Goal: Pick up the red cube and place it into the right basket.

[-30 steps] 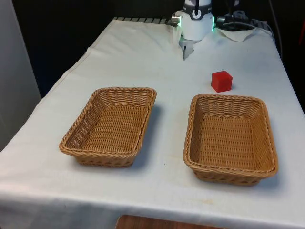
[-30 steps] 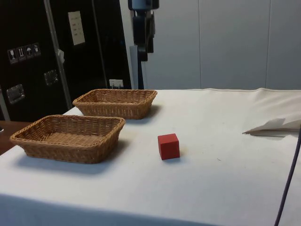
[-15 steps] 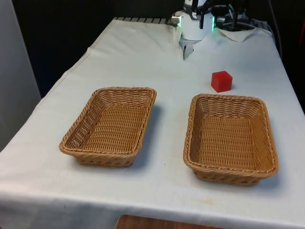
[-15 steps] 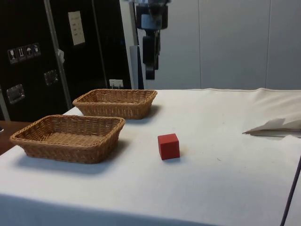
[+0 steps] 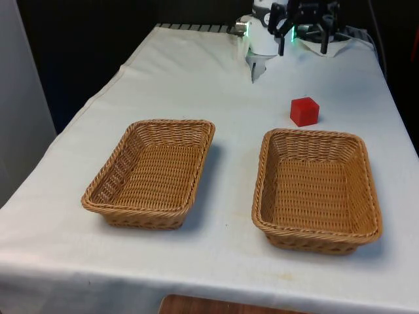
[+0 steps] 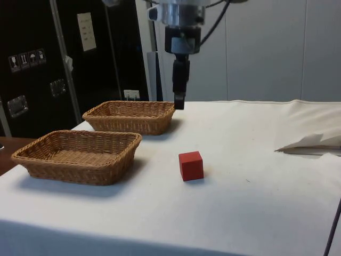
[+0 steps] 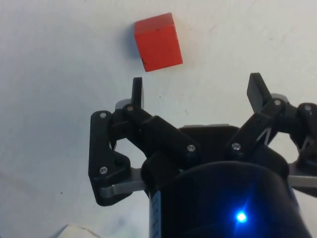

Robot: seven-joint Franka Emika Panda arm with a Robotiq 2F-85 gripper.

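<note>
Red cube [image 7: 157,42] lies apart from the spread hand [image 7: 196,91].

The robot's black two-finger gripper [image 7: 198,91] is built of angular linkage bars pinned with small silver screws, each ending in a flat, squared fingertip [image 7: 137,90]. Behind the linkages sits a rounded glossy black housing [image 7: 218,203]. In the side view, a white cylindrical wrist section [image 6: 183,12] tops the black jaws, with dark cables [image 6: 216,16] looping off it.
</note>
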